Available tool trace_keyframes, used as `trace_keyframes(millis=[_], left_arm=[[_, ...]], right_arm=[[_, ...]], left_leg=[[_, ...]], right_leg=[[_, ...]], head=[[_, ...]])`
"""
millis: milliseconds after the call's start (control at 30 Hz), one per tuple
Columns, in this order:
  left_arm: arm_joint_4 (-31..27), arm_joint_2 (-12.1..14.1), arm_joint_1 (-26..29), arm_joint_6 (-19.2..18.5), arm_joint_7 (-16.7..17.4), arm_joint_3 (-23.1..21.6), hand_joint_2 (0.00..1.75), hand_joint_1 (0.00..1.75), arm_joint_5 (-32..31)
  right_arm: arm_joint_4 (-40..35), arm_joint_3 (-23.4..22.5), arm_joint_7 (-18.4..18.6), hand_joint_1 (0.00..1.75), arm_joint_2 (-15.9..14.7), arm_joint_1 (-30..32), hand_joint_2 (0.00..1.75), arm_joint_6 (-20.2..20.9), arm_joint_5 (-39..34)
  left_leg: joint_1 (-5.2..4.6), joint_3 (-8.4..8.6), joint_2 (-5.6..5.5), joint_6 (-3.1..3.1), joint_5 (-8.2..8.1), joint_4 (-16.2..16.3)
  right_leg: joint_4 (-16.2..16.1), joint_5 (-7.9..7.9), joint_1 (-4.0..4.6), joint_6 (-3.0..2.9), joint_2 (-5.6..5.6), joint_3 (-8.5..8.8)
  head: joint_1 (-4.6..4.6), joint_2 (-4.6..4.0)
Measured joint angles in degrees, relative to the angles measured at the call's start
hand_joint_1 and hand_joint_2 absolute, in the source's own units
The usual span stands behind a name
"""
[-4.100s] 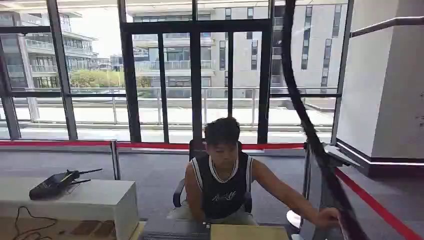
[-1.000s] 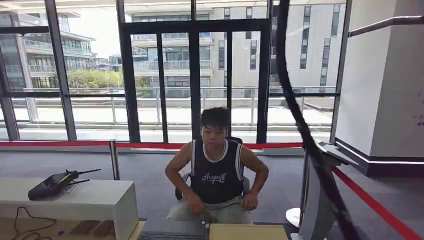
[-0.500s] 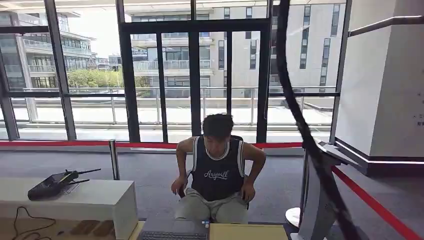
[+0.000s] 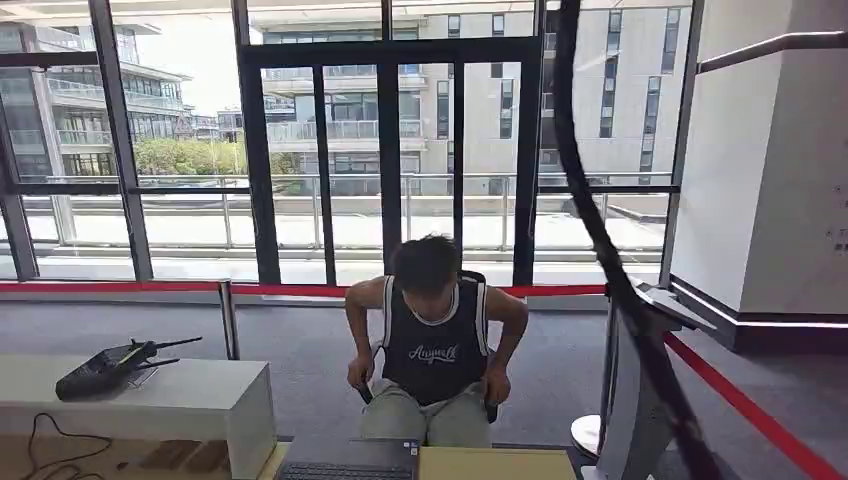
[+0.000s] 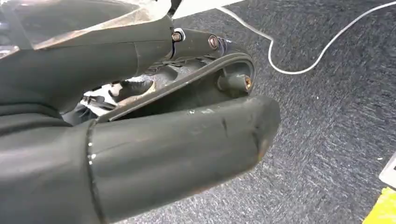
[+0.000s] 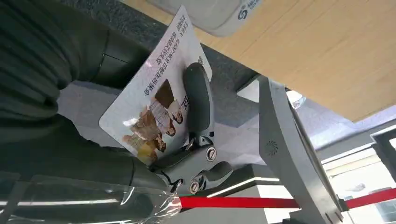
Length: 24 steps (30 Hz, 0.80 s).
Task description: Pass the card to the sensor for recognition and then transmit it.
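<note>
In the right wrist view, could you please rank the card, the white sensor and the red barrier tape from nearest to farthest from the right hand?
1. Card: held in the right hand.
2. White sensor: on the wooden tabletop, just past the card's edge.
3. Red barrier tape: far background.

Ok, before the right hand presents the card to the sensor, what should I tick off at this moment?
1. Card held: ok. The right hand pinches the card between thumb and a finger.
2. Card whole and flat: ok, printed face shows, no bend seen.
3. Sensor nearby: ok. The white sensor lies on the wooden desk, just beyond the card's far edge.
4. Card on the sensor: not ok, not yet over it.
5. Left hand free: ok. The left hand holds nothing, above grey carpet.
6. Receiver ready: cannot tell. The person sits looking down, both hands at the chair.
</note>
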Motion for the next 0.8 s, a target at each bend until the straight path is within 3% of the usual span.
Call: trace_keyframes(millis=[800], left_arm=[[0.26,0.94,0.72,1.09,0.74,3.06,0.0,0.0,2.75]], right_arm=[[3.47,1.27,0.41,1.75,2.03,1.67,1.75,1.48,0.44]], left_leg=[[0.02,-0.01,0.01,0.0,0.0,0.0]], right_leg=[[-0.01,0.0,0.02,0.0,0.0,-0.03]], head=[[-0.02,0.0]])
